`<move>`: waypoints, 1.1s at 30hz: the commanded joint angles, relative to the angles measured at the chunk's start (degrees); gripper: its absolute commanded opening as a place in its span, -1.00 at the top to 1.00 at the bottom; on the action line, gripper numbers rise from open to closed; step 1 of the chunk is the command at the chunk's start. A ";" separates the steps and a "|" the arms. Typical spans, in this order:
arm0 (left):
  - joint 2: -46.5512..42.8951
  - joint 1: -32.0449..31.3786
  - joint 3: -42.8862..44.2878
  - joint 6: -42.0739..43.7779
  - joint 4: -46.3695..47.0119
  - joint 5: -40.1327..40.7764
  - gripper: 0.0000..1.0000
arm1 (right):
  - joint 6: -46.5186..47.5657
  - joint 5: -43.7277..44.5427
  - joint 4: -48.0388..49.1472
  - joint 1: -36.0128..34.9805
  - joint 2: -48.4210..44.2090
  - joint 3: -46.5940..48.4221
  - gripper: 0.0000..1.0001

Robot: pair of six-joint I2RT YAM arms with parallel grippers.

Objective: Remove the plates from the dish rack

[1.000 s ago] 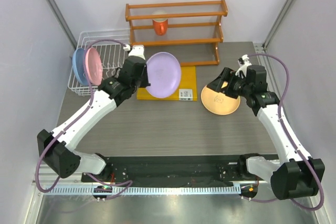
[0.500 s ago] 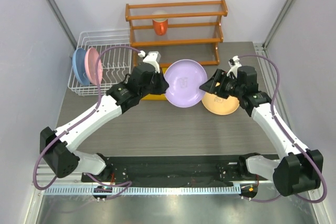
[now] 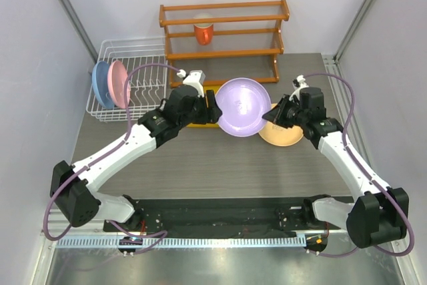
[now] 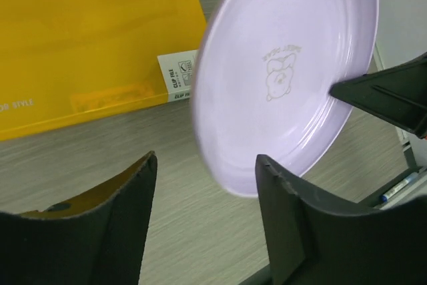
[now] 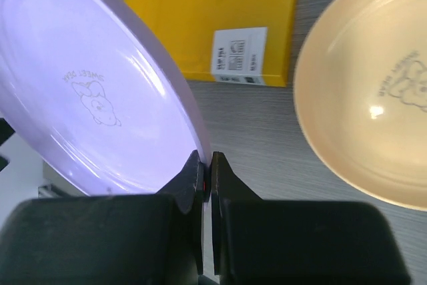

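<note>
A round, shallow lilac plastic plate hangs tilted above the grey wood-grain table, between the two arms. The right gripper has its jaws pinched tight on the plate's rim; its wrist view shows the two black fingertips closed on the thin edge of the lilac plate. The left gripper sits just beside the opposite rim with its jaws standing apart. In its own view the fingers are spread and hold nothing, and the lilac plate floats beyond them.

From above, the lilac plate covers the left edge of a round peach-orange plastic plate, which lies flat on the table right under the right gripper. A flat yellow rectangular pad with a white barcode label lies on the table beneath and behind the lilac plate, mostly hidden by the left arm in the top view.

The white wire dish rack stands at the far left of the table. A round pink plastic plate and a round light blue plastic plate stand on edge side by side at its left end. An orange wooden shelf rack stands at the back, with an orange cup on it.
</note>
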State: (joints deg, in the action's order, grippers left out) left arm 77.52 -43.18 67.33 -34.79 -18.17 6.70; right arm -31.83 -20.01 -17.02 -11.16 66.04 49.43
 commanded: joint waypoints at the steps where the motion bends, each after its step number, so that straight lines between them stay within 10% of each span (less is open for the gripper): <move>1: -2.54 -0.24 0.17 2.96 0.70 3.92 -0.32 | -0.25 6.48 -2.58 4.38 -2.06 0.85 0.98; 10: -8.16 -0.24 -2.82 7.71 -5.29 18.42 -0.81 | 2.83 4.19 -7.15 19.41 7.15 0.05 0.98; 23: -12.39 0.55 -4.14 20.62 -8.11 46.81 -0.92 | 3.27 3.04 -6.01 23.64 14.90 -2.23 0.97; 33: -12.04 8.36 -4.40 22.48 -7.23 41.48 -0.92 | 3.71 4.63 -5.66 24.16 17.19 -1.53 0.65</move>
State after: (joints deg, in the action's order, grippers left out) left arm 65.65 -38.17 62.96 -13.82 -26.46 49.10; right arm -28.80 -15.62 -24.36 12.51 83.31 46.87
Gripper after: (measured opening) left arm 0.962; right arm 0.152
